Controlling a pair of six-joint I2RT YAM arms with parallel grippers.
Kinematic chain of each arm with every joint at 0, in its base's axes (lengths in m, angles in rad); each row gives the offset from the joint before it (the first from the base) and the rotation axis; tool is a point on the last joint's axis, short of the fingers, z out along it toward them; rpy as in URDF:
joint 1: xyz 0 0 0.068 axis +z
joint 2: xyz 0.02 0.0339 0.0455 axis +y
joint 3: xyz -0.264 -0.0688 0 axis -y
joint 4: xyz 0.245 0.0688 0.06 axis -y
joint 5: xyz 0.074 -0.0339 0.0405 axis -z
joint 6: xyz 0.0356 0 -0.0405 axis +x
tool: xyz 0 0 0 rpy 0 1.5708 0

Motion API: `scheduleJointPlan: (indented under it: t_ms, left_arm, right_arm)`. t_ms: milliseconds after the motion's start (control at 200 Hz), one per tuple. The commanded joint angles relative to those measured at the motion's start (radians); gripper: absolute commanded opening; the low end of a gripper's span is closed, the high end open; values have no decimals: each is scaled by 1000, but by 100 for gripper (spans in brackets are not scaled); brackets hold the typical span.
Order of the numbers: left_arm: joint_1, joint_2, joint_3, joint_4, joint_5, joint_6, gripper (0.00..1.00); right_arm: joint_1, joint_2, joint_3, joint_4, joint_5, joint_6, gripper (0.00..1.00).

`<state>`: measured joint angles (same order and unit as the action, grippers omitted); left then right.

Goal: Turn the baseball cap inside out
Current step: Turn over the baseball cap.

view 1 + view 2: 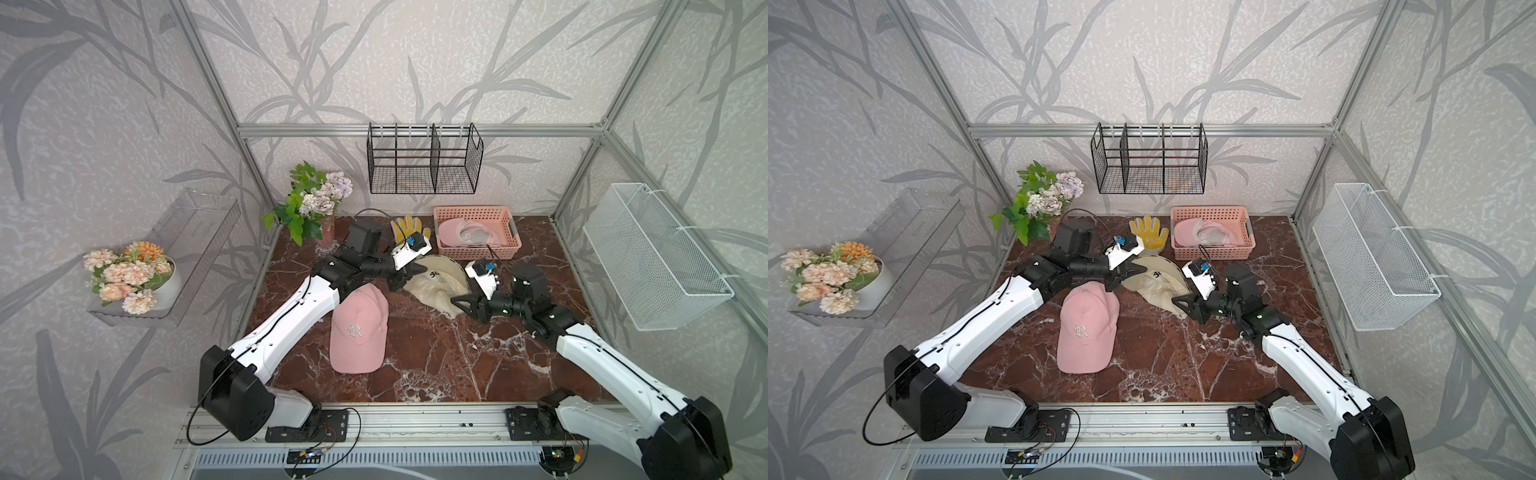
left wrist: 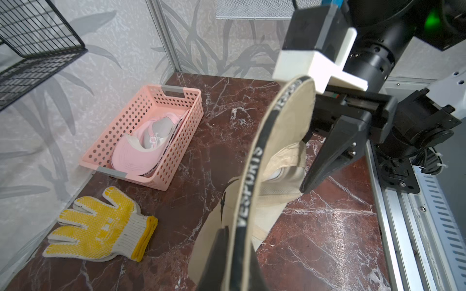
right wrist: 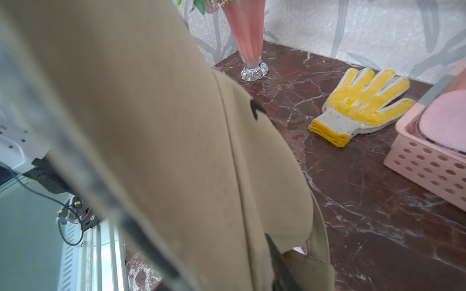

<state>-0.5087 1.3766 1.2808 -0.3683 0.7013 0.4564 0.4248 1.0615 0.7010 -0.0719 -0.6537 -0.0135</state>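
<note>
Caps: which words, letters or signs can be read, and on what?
"VESPORTS": black band of the beige cloth baseball cap.
"R", perhaps interlaced with "L": white embroidery on the loose pink baseball cap.
Too small to read: black mark on the beige crown; band print of the pink cap in the perforated pink basket.

Leafy grey wallpaper (image 1: 374,62) all around me, evenly lit. Red-brown marble tabletop (image 1: 436,365) underneath. Twelve o'clock, a black wire rack (image 1: 424,166) hangs on it; three o'clock, a white mesh basket (image 1: 656,257); nine o'clock, a clear shelf (image 1: 199,232).
</note>
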Motion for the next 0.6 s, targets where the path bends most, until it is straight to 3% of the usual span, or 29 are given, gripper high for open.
scheduleJointPlan:
  t_ms: [0,300,410,595]
  left_arm:
    - [19,-40,29,117,47,-46,0]
    - [45,-50,16,157,49,-93,0]
    - [46,-50,7,168,57,-99,0]
    - [46,-46,5,153,67,-97,0]
  right_arm:
    - [-1,8,-29,-11,-103,4,40]
    - [0,7,-46,64,-295,66,39]
    - [0,-4,-74,174,-295,132,28]
    - [-8,-34,-120,413,-195,296,8]
